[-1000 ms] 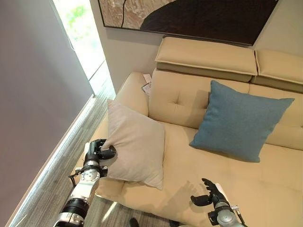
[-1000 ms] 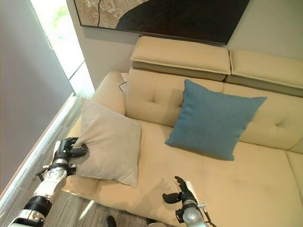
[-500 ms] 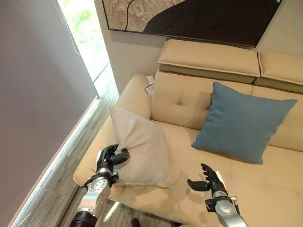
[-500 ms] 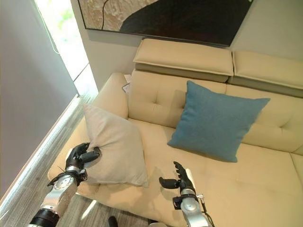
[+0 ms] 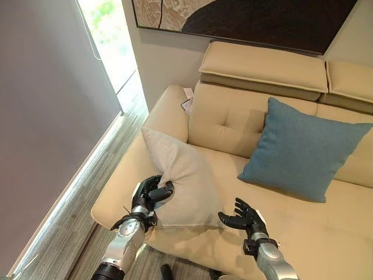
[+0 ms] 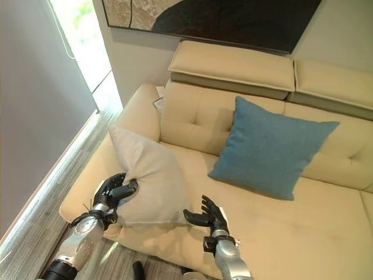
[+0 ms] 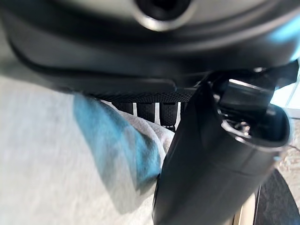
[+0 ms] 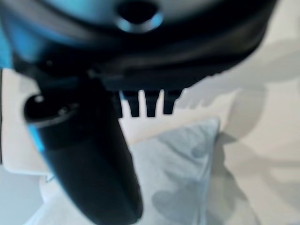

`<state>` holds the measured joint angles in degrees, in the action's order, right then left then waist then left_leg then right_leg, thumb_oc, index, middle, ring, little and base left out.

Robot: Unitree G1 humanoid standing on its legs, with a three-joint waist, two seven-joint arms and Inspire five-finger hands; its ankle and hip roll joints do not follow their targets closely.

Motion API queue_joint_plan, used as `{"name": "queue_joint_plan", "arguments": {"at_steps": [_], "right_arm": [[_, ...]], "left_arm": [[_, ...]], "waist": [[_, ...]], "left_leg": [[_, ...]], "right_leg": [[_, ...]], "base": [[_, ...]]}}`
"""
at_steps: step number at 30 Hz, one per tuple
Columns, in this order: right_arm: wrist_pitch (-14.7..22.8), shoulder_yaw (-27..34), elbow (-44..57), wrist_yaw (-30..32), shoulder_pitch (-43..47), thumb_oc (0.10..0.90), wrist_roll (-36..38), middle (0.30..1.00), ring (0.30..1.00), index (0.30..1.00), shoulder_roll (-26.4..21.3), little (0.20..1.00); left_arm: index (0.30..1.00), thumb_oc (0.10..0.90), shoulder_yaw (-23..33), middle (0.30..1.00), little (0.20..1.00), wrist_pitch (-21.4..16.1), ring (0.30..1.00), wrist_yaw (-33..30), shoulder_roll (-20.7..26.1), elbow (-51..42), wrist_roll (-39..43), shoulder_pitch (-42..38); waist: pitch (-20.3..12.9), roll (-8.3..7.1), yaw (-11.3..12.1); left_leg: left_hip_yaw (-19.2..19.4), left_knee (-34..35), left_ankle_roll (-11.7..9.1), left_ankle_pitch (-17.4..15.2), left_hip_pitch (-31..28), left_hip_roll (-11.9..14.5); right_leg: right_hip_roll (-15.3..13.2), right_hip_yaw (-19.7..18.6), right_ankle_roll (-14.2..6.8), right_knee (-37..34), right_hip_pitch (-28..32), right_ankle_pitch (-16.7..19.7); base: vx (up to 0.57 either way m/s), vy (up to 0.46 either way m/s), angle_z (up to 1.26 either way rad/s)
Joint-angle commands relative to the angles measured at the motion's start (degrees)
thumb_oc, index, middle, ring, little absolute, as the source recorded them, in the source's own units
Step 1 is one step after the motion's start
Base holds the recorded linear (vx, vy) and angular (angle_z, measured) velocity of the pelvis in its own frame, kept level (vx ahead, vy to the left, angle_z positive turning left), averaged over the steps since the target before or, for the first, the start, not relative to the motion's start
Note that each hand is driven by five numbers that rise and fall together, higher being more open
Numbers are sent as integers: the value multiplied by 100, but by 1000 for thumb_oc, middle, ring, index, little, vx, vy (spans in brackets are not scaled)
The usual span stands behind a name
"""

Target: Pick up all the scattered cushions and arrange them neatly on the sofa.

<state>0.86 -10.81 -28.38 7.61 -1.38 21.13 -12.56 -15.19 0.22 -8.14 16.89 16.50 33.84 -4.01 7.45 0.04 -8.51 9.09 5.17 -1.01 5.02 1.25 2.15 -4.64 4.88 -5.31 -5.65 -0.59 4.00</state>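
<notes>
Beige cushion (image 5: 183,181) — being gripped on the sofa (image 5: 303,227), grasping step.
Left hand (image 5: 148,197) pinches the near-left edge of the square, soft woven cushion, which stands tilted on the seat at the sofa's left end. Right hand (image 5: 243,216) hovers with fingers spread, just right of its near corner, apart. Blue cushion (image 5: 306,149), coarser weave, leans on the tufted, smooth tan backrest. Next move, likely: prop the beige one upright against the back.
</notes>
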Motion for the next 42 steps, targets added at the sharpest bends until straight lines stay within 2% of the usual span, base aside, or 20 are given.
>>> {"name": "queue_joint_plan", "arguments": {"at_steps": [1, 5, 13, 17, 19, 25, 26, 36, 41, 42], "right_arm": [[532, 39, 168, -64, 373, 800, 209, 900, 900, 900, 75, 900], [494, 97, -35, 80, 463, 800, -15, 900, 900, 900, 48, 900], [584, 319, -287, 295, 727, 800, 121, 900, 900, 900, 95, 900], [710, 483, -499, 304, 857, 800, 681, 900, 900, 900, 214, 900], [831, 627, -677, 246, 959, 800, 1472, 900, 900, 900, 381, 900], [835, 628, -685, 240, 965, 800, 1480, 900, 900, 900, 380, 900], [938, 895, -926, 166, 1099, 800, 2135, 900, 900, 900, 385, 900], [1039, 1228, -1105, 14, 1269, 800, 2406, 900, 900, 900, 97, 900], [1054, 1402, -1061, -190, 1311, 800, 2617, 900, 900, 900, -77, 900], [1054, 1402, -1063, -194, 1315, 800, 2620, 900, 900, 900, -73, 900]], "left_arm": [[300, 400, -11, 300, 300, -972, 300, 589, -139, -1291, 306, -769], [300, 400, -63, 300, 300, -1025, 300, 658, -38, -1731, 274, -896], [300, 400, -135, 300, 300, -1098, 300, 851, 56, -2313, 404, -979], [300, 400, -181, 300, 300, -1140, 300, 966, 106, -2657, 519, -994], [300, 400, -187, 300, 300, -1191, 300, 1001, 159, -2888, 632, -1034], [300, 400, -186, 300, 300, -1189, 300, 1001, 161, -2892, 633, -1034], [300, 400, -40, 300, 300, -1317, 300, 1117, 382, -3425, 800, -1169], [300, 400, 175, 300, 300, -1346, 300, 1451, 725, -3853, 1119, -1121], [300, 400, 544, 300, 300, -1384, 300, 1637, 1333, -3882, 1042, -1265], [300, 400, 545, 300, 300, -1388, 300, 1640, 1340, -3874, 1046, -1271]], "waist": [[-402, -182, 35], [-377, -195, 87], [-379, -208, 180], [-378, -207, 223], [-393, -200, 261], [-389, -202, 260], [-421, -206, 324], [-471, -185, 397], [-496, -158, 417], [-491, -162, 414]], "left_leg": [[84, -17, -288, -795, -287, 41], [46, -17, -296, -793, -252, 42], [-1, -17, -295, -806, -234, 42], [-16, -17, -299, -811, -232, 45], [-31, -17, -310, -820, -238, 41], [-33, -17, -310, -820, -241, 41], [-62, -17, -334, -839, -267, 41], [-93, -17, -342, -876, -331, 35], [-86, -17, -357, -888, -389, 38], [-87, -17, -358, -888, -391, 38]], "right_leg": [[-260, 443, -414, 65, 94, -179], [-264, 489, -427, 65, 82, -187], [-273, 549, -432, 65, 99, -203], [-278, 577, -430, 65, 102, -216], [-276, 600, -423, 65, 120, -231], [-277, 601, -423, 65, 123, -232], [-277, 670, -420, 65, 181, -263], [-279, 730, -417, 65, 264, -311], [-277, 767, -420, 65, 327, -331], [-277, 769, -420, 65, 330, -332]], "base": [[6, -2, 3], [0, 0, 0], [8, 4, 4], [9, 8, 2], [27, 5, 7], [9, 0, 6], [50, 0, 2], [19, 0, 8], [0, 0, 0], [0, 0, 0]]}}
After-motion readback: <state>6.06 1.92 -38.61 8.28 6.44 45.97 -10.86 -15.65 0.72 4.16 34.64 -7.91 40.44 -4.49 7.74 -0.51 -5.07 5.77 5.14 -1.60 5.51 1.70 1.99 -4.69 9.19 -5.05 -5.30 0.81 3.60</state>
